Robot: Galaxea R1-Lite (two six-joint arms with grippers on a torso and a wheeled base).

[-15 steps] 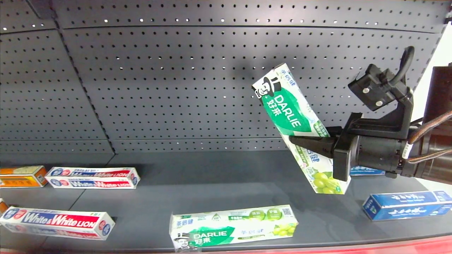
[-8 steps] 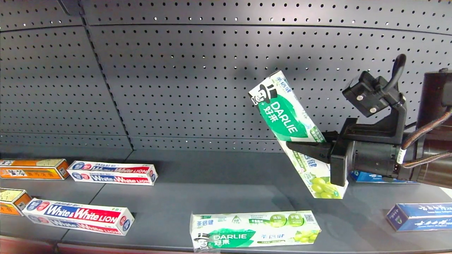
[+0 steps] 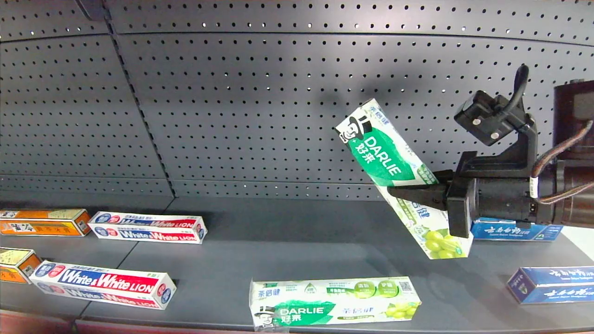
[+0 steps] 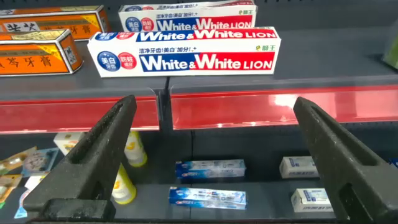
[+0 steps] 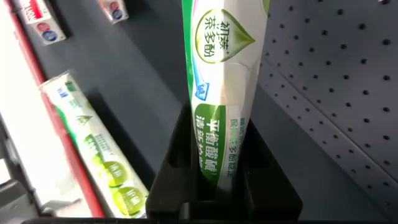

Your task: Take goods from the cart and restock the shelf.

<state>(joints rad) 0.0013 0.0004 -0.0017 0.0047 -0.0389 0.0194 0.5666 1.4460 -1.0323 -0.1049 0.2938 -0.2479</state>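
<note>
The dark grey metal shelf board (image 3: 278, 236) and its grey perforated back panel (image 3: 232, 116) take most of the head view. The left wrist view adds the red front strip (image 4: 261, 106) of this shelf and, under it, a lower shelf with blue-and-white cartons (image 4: 208, 169) and yellow bottles (image 4: 134, 149). The right wrist view looks along the held carton down to the board.

A long green-and-white toothpaste carton (image 3: 383, 155) is over the right part of the shelf. It is tilted, with its upper end leaning to the robot's left and its lower end close above the board. I cannot tell whether it touches the board. The jaws of the right gripper (image 3: 399, 189) are closed on this carton at about its middle, and it stands out straight from between them.

A second green-and-white carton (image 3: 334, 301) lies flat at the front edge, nearer and more to the left. Two white-red-blue cartons (image 3: 102, 284) and two orange cartons (image 3: 44, 221) lie on the left, and two blue cartons (image 3: 552, 283) on the right.

The jaws of the left gripper (image 4: 216, 104) stand wide apart and empty, before the red strip.
</note>
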